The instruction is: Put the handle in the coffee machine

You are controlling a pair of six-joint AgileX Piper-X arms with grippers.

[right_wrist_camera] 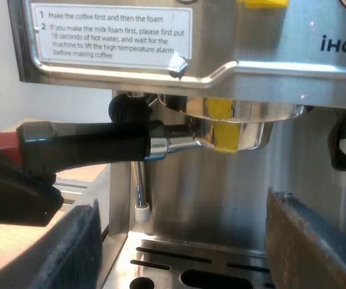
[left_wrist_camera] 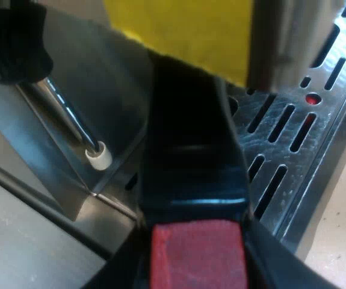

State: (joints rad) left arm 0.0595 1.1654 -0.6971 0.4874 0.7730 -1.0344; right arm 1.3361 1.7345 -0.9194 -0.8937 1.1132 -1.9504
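Left wrist view showed left pincer (left_wrist_camera: pixel 198 265) pinching the handle (left_wrist_camera: pixel 191 150), probably to lock it into the machine (right_wrist_camera: pixel 269 36); right pincer (right_wrist_camera: pixel 185 241) hung spread.

You see a white-tipped steam wand (right_wrist_camera: pixel 138 185) hanging near the slotted drip tray (right_wrist_camera: pixel 221 255), and a printed instruction label (right_wrist_camera: pixel 112 33) higher up.

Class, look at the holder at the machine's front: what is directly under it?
Under the holder is open space, then the slotted drip tray. A steam wand hangs nearby. The right gripper covers the tray's sides.
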